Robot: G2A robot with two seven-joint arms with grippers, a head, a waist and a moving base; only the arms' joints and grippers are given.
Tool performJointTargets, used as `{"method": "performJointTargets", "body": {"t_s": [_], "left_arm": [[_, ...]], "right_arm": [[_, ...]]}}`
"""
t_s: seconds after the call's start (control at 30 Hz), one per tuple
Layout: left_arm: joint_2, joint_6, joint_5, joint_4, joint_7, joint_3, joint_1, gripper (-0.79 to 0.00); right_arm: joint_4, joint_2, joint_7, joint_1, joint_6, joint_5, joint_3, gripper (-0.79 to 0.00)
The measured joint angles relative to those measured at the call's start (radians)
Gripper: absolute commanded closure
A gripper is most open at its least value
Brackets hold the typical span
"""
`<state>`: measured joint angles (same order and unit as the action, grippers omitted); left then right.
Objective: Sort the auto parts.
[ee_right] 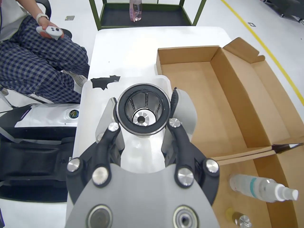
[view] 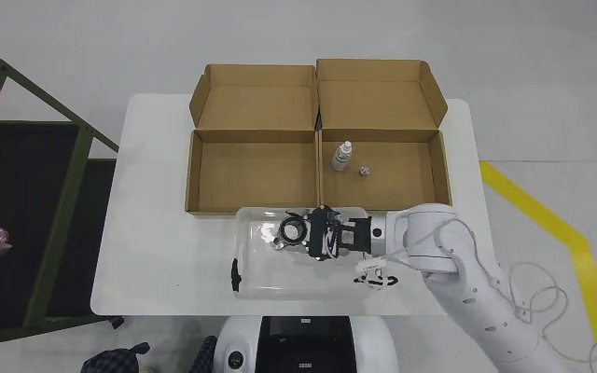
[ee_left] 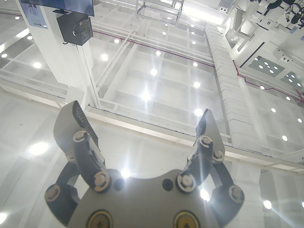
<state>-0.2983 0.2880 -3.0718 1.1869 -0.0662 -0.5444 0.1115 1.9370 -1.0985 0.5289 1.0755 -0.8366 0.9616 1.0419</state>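
Count on the 1 counter (view: 149,186): 2 open cardboard boxes (view: 252,177) (view: 396,182), 1 clear plastic tray (view: 280,280). Parts: 1 metal cylinder part (ee_right: 142,119) with a black rim, 1 spray bottle (view: 342,156), 1 small round part (view: 366,171). Also 1 black scrap (view: 235,275) at the tray edge. Grippers: 2, left gripper (ee_left: 141,110) and right gripper (ee_right: 144,96)

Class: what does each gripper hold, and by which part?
The right gripper clamps the ring-shaped metal part across its black outer rim; the left gripper is open, empty.
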Motion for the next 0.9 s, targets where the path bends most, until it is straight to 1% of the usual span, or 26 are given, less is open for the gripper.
{"method": "performJointTargets", "body": {"t_s": [0.2,0.4,0.9], "left_arm": [[0.0,0.0,0.0,0.0,0.0,0.0,0.0,-0.785],[0.0,0.0,0.0,0.0,0.0,0.0,0.0,-0.785],[0.0,0.0,0.0,0.0,0.0,0.0,0.0,-0.785]], "right_arm": [[0.006,0.012,-0.012,0.005,-0.011,-0.086,0.063,0.0],[0.001,0.02,-0.012,0.003,-0.014,-0.148,0.101,0.0],[-0.029,0.031,-0.017,-0.014,-0.01,-0.216,0.122,0.0]]}}
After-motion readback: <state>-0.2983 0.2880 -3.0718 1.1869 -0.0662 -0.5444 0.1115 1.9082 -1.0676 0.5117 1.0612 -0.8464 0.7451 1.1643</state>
